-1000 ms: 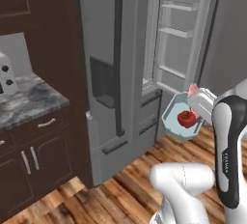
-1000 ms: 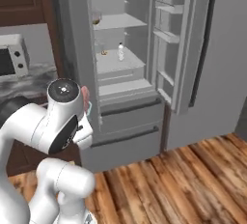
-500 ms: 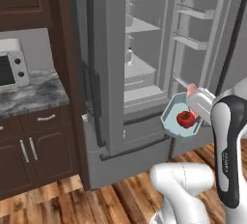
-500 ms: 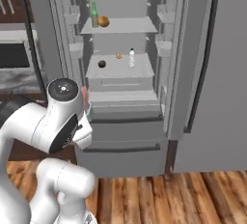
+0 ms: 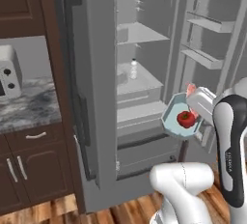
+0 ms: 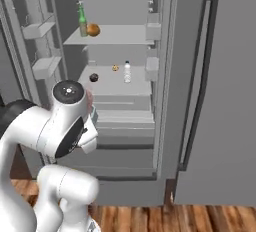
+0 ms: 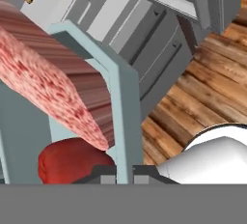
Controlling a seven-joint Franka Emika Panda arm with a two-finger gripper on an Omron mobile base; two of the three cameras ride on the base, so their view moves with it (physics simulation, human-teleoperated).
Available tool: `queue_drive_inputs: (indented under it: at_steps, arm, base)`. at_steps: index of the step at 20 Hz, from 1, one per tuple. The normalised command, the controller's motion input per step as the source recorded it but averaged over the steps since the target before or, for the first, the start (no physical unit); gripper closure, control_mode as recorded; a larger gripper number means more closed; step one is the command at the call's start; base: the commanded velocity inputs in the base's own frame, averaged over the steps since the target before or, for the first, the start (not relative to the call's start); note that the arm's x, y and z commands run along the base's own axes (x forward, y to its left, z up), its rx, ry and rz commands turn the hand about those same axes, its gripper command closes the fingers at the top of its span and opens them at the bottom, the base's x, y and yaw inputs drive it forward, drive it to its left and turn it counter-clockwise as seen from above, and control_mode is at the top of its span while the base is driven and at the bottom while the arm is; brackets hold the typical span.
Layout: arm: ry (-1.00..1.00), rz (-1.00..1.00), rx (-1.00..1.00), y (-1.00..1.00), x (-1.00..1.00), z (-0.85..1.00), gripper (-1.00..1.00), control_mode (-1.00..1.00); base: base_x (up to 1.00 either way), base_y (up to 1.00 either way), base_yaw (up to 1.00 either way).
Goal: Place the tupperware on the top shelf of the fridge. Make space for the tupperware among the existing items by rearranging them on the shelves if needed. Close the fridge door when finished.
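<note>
Claw (image 7: 124,170) is clamped on the tub (image 5: 182,118) rim, held low, out front of the fridge (image 6: 125,81). In the last second the base swung round, so the open interior now faces us. Top shelf (image 6: 120,35) has a bottle (image 6: 82,21) and an orange thing (image 6: 93,29) far left; looks like room on the right.

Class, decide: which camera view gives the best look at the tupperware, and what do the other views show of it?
The left base view: the whole tupperware shows, with its red food piece, in front of the open fridge. The hand view shows a close-up of its wall and food. In the right base view I cannot make it out.
</note>
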Motion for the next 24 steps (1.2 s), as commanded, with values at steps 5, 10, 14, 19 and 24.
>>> queue_drive_inputs:
  at_steps: [5, 10, 14, 19, 24]
  arm:
    - [0.0, 0.0, 0.0, 0.0, 0.0, 0.0, 1.0, 1.0]
    - [0.0, 0.0, 0.0, 0.0, 0.0, 0.0, 1.0, 1.0]
    - [0.0, 0.0, 0.0, 0.0, 0.0, 0.0, 1.0, 1.0]
    - [-0.05, 0.0, 0.06, -0.28, 0.03, 0.07, 1.0, -1.0]
    - [-0.14, -0.07, 0.11, -0.13, 0.0, 0.57, 1.0, -1.0]
  base:
    - [0.92, 0.0, 0.04]
    - [0.9, -0.03, 0.03]
    - [0.85, -0.12, 0.05]
    - [0.11, -0.06, 0.01]
    - [0.0, 0.0, 0.0]
